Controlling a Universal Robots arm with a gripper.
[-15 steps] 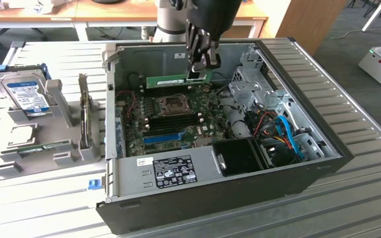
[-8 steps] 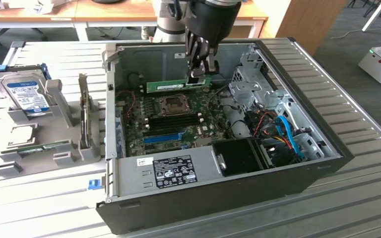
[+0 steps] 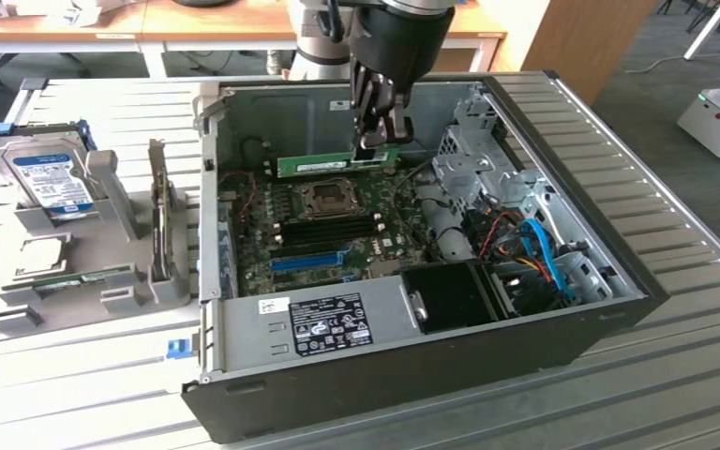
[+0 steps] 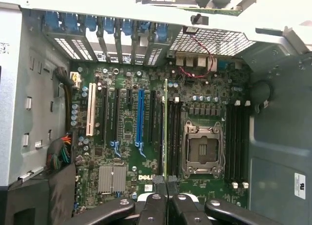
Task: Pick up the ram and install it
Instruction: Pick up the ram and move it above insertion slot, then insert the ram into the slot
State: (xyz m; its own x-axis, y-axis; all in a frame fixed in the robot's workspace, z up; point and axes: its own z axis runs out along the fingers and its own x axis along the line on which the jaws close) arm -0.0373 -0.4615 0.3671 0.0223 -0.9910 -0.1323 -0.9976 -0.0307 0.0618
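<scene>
The ram [image 3: 335, 164], a green stick with a white sticker too small to read, hung level above the motherboard [image 4: 126, 137] inside the open computer case [image 3: 610, 309]. The gripper [image 3: 374, 148] was clamped tight on one end of it. "DELL" was printed on the board beside the silver heatsink [image 4: 112, 178], and a hard drive [image 3: 50, 178] outside the case bore a blue-and-white label.

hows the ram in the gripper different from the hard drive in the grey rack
The ram is a thin green stick; the hard drive is a broader silver block with a blue-white label. The ram hangs inside the open case, over the motherboard; the hard drive stands outside it, on the exterior view's left. The gripper grips the ram; the hard drive sits in a grey rack.
</scene>
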